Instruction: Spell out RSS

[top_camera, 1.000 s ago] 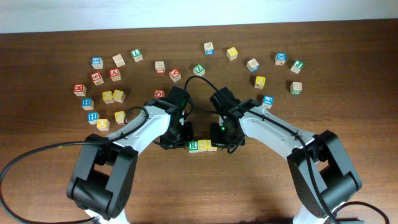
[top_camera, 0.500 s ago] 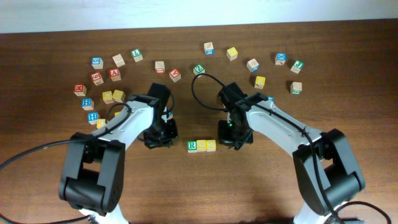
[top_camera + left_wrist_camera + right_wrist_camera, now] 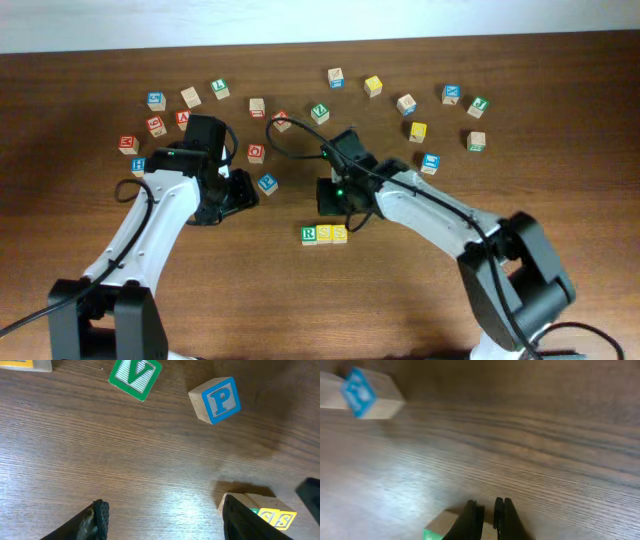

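The green R cube (image 3: 310,235) and two yellow S cubes (image 3: 325,234) (image 3: 340,234) stand side by side in a row near the table's middle front. My left gripper (image 3: 240,194) hangs open to the left of the row, nothing between its fingers. In the left wrist view the left gripper (image 3: 170,525) frames bare wood, and a yellow S cube (image 3: 278,519) peeks past the right finger (image 3: 245,520). My right gripper (image 3: 336,208) is shut just behind the row, holding nothing. The right wrist view shows the right gripper (image 3: 489,517) above the green R cube (image 3: 436,530).
A blue P cube (image 3: 267,183) (image 3: 216,400) lies between my left gripper and the row. A green V cube (image 3: 135,375) lies further back. Several other letter cubes are scattered across the back, such as a red one (image 3: 256,152) and a yellow one (image 3: 418,131).
My left gripper drew back to the left, away from the row, and opened. My right gripper, still shut, left the row's right end and now sits behind the row. The row stayed put.
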`<state>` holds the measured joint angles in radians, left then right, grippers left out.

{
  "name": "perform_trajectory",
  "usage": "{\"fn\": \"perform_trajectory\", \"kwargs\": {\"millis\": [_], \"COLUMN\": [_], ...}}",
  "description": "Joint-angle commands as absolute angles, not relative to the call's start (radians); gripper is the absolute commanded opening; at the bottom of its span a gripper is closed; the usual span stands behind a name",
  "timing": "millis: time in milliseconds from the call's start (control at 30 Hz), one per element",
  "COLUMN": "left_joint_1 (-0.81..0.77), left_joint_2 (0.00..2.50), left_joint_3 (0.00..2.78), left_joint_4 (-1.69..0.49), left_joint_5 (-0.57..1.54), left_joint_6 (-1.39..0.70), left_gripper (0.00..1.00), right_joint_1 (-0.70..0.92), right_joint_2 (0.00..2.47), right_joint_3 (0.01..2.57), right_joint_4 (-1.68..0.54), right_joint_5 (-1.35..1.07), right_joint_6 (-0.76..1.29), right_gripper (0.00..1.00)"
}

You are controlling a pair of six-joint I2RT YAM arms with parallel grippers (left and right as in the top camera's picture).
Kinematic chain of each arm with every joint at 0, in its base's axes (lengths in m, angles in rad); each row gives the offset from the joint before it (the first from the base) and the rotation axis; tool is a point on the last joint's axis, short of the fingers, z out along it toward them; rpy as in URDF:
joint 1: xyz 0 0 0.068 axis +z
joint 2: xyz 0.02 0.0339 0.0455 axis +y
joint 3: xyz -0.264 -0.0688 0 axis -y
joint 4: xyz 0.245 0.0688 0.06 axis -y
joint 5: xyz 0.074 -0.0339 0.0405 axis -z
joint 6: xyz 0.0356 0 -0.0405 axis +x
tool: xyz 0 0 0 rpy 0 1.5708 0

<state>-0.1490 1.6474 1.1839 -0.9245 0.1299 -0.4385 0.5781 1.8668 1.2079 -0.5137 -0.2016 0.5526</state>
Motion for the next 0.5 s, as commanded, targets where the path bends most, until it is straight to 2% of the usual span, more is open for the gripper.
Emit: {"fn": "perform_trajectory", "kwargs": {"millis": [0, 467], "left_joint_1": [-0.143, -0.143], "left_joint_2": [1.644, 1.644], "left_joint_3": [1.194, 1.194], "left_joint_4": [-0.929, -0.944], "left_joint_5": [0.122, 0.122], "left_joint_6": [-0.436, -0.436], "left_gripper": [0.74, 0.77], "right_joint_1": [0.611, 0.648], "right_joint_2": [1.892, 1.926], "right_joint_3": [1.212, 1.212], "right_joint_4": [-0.497, -0.524], "right_joint_5": [-0.189, -0.180], "right_joint_6": [0.585, 0.585], "right_gripper": [0.04, 0.04]}}
